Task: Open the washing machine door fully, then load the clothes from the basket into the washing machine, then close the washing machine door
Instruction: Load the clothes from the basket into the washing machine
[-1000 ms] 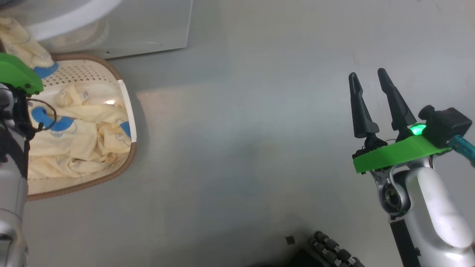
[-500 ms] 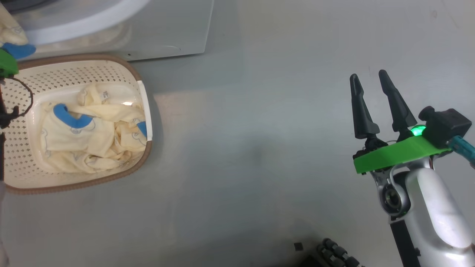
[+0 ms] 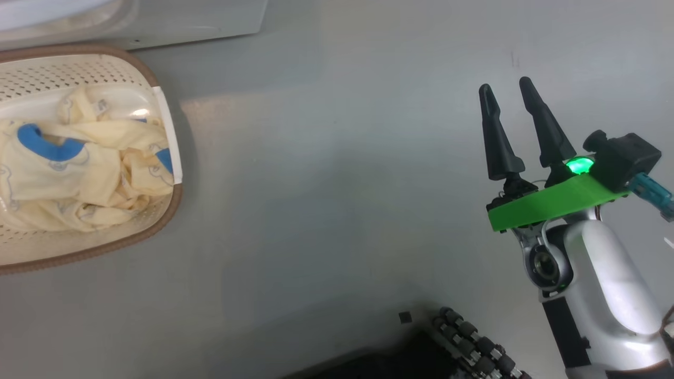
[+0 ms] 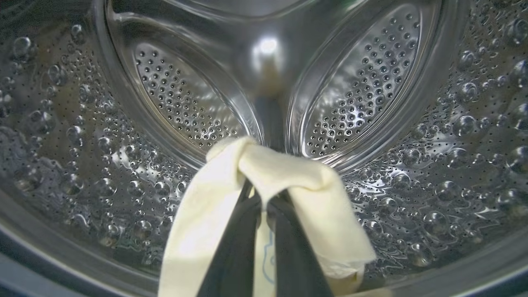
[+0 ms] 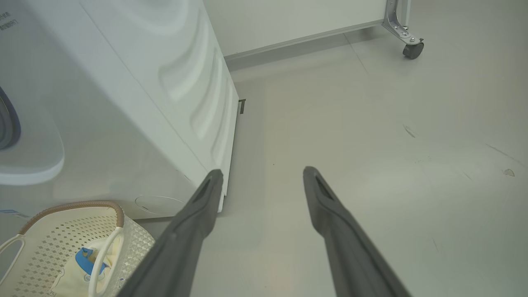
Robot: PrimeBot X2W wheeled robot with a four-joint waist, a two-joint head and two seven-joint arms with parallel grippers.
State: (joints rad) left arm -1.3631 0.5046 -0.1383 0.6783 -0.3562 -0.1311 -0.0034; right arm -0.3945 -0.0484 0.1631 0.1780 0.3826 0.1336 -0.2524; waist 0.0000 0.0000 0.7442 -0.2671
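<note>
Pinching a fold of a pale yellow garment (image 4: 297,177) between two fingers pressed tightly together, the left hand (image 4: 264,198) reaches inside the washing machine's steel drum (image 4: 82,123). The cloth drapes over both fingertips and hangs down on either side, and a thin blue line print shows on it between the fingers. At the back of the drum, two perforated panels flank one smooth rib.

The right hand (image 3: 505,84) hovers over the bare grey floor (image 3: 326,184), well apart from everything. Its two dark fingers are spread and hold nothing.

One cream basket (image 3: 174,200) stands on the floor just in front of the white washing machine (image 3: 184,21). The clothes (image 3: 79,173) lie bundled inside it, pale yellow with two blue trim pieces visible from above.

From the right wrist, the same spread right hand (image 5: 262,171) frames the machine's ribbed side panel (image 5: 198,95), and the basket's (image 5: 62,206) two white handles (image 5: 105,255) come into sight. Faint grey lettering (image 5: 8,20) near the machine's top and a small blue sticker (image 5: 9,212) low on its front are both too small to read. One caster (image 5: 412,49) under a metal frame stands far across the floor.

From the head, a black wheel ringed with small rollers (image 3: 474,347) sits at the bottom edge.
</note>
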